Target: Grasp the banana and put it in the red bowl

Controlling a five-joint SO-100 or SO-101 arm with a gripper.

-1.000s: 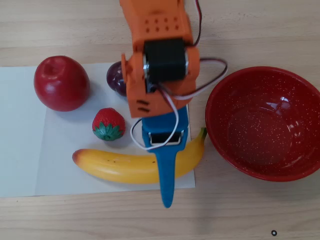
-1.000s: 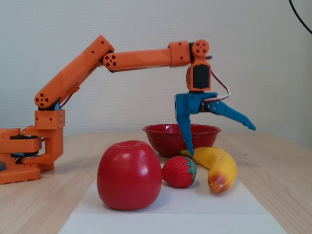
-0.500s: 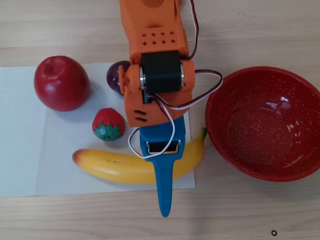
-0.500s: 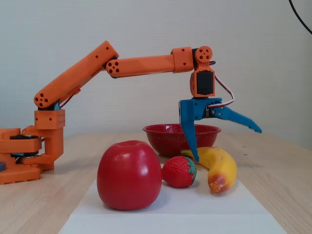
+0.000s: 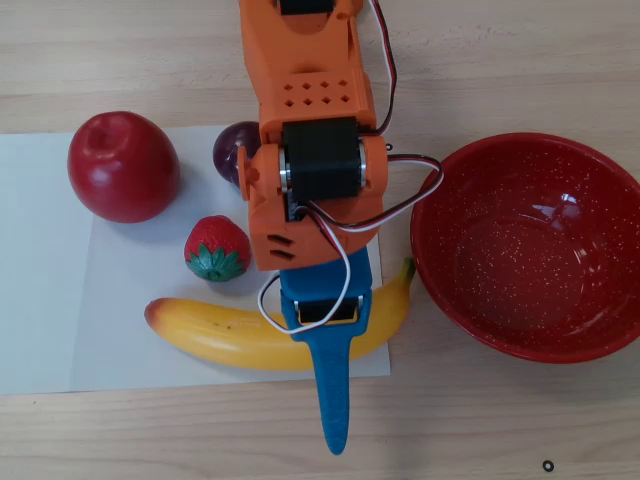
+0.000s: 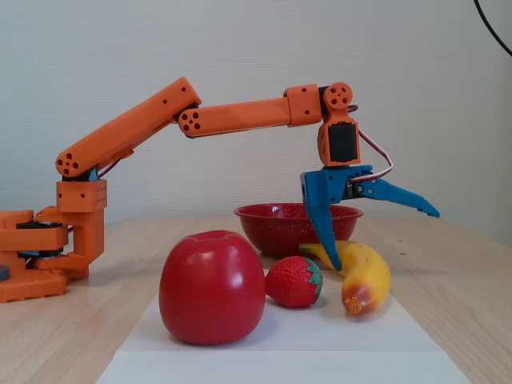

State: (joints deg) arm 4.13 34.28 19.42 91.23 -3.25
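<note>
Starting at the left of the overhead view, the apple (image 5: 123, 165) sits on the white paper (image 5: 40, 290), with the strawberry (image 5: 216, 248) just right of it and a dark plum (image 5: 235, 152) half hidden under the orange arm (image 5: 305, 120). The banana (image 5: 230, 335) lies on the near part of the paper, its long axis running left to right. Its orange-red blunt end points left, its greenish stem tip points right and slightly far, toward the red bowl (image 5: 530, 245), and stops just short of the rim.

Now the tool (image 6: 384, 240): over the last second it has reached further out from the base and dropped a little, so in the fixed view the lower blue finger (image 6: 326, 228) now hangs right in front of the banana (image 6: 360, 276) rather than at its far side. The jaws are spread wide, one finger pointing down, the other sticking out to the right, holding nothing. From above, the blue finger (image 5: 330, 400) crosses the banana right of its middle.

That reads as lining up to straddle the fruit across its narrow width. The grasp itself is not yet made. The bowl on the right of the worktop (image 5: 500, 60) is empty.
</note>
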